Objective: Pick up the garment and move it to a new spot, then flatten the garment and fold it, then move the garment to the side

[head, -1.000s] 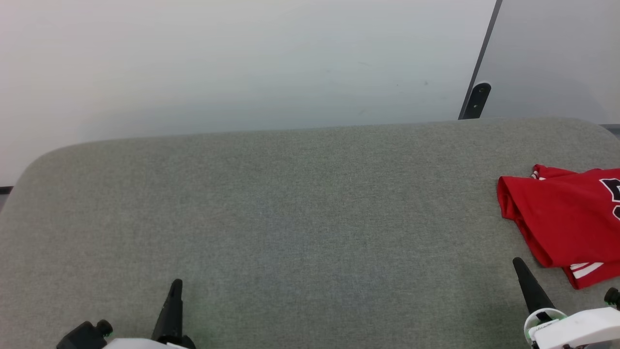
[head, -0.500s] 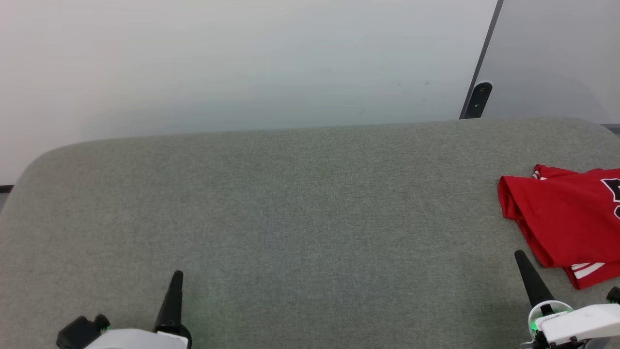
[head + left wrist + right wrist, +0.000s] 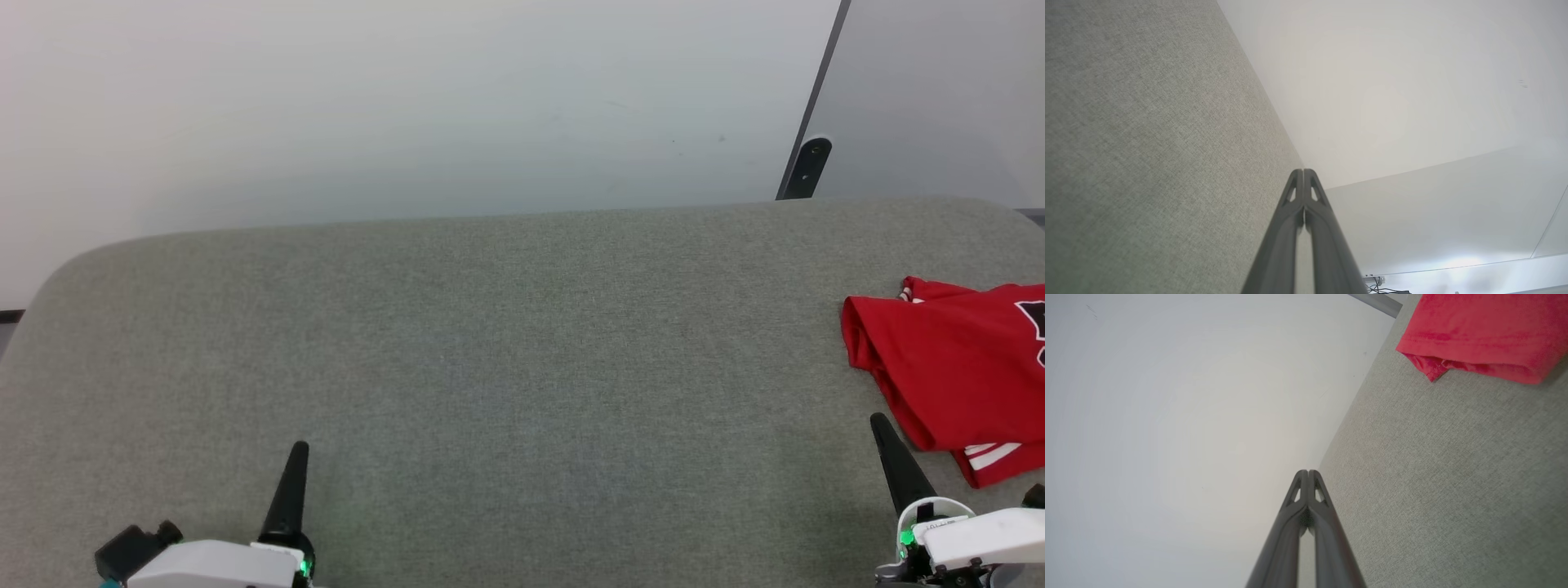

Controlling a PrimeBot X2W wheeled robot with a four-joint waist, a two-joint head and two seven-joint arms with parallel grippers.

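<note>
Head view, from the left: the left gripper (image 3: 298,451) sat low at the near edge of the grey fabric surface (image 3: 522,343), and the left wrist view showed its two fingers pressed together tip to tip, clenched on nothing (image 3: 1303,171). The wide middle of the surface lay bare beneath the pale wall (image 3: 408,106). Farther right, the right gripper (image 3: 878,420) pointed up the surface, and its own wrist view showed it likewise pinched closed and empty (image 3: 1308,472). The garment (image 3: 955,367) lay at the far right, just beside that fingertip but apart from it, doubled over in layers with its rolled hem toward the gripper (image 3: 1478,330). The frame cut it off, so how neat the fold was could not be told; it was probably a loose one.

The risks lay on that side. A closed right gripper driven forward would shove the bundle rather than take it, bunching the layers. A pinch on the top layer alone would peel the fold open when lifted. The cloth also looked close to the surface's right end, so a sideways nudge could slide it off.
</note>
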